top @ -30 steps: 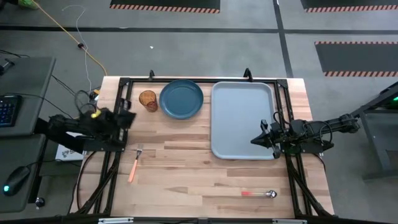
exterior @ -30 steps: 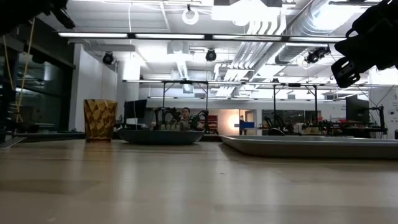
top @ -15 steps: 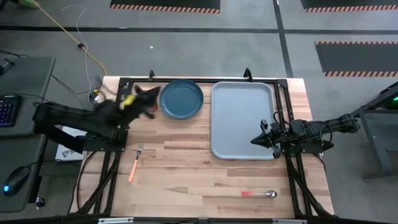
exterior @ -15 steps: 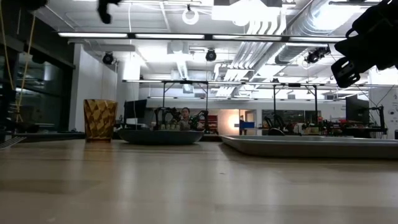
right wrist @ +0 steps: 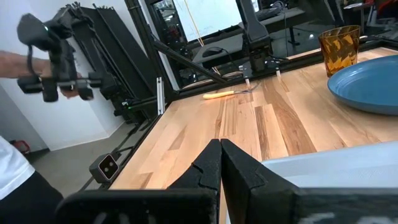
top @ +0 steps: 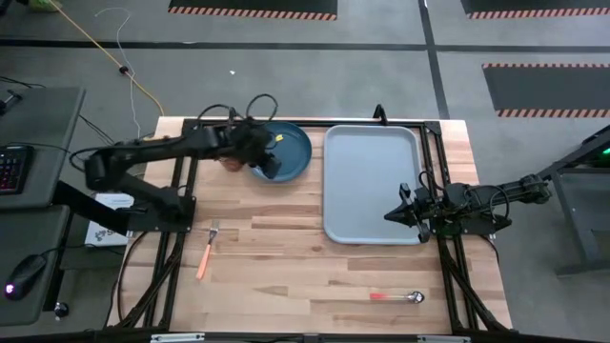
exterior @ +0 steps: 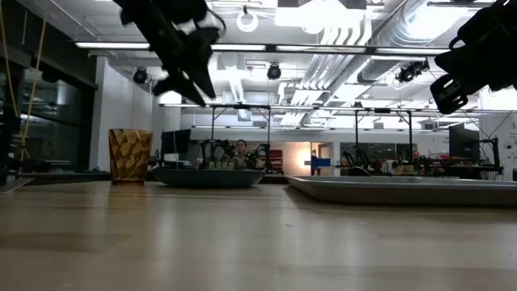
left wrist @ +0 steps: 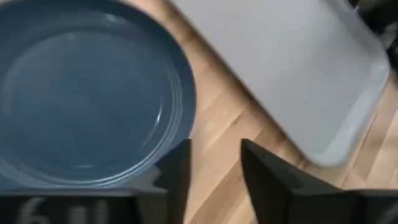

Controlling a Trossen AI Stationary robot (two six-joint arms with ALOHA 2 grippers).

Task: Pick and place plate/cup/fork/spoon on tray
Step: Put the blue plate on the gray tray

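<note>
The dark blue plate (top: 291, 148) rests flat on the table at the far middle, left of the light blue-grey tray (top: 372, 181). My left gripper (top: 270, 168) hovers open above the plate's near rim (left wrist: 180, 118), well clear of it in the low view (exterior: 190, 77). The amber cup (top: 227, 162) stands upright left of the plate, partly under my left arm. The fork (top: 205, 252) lies near the left edge. The spoon (top: 396, 297) lies near the front right. My right gripper (top: 393, 217) is shut, raised over the tray's near right part.
Black frame rails run along the table's left, right and far sides. Bare wood lies between the fork and the spoon. In the right wrist view a person's hand (right wrist: 12, 62) holds a control device beyond the table's left side.
My left gripper has swung from the table's left edge toward the right and the far side, passing over the cup, and now hangs above the plate's near rim. The plate, cup, fork, spoon and tray have stayed where they were.
</note>
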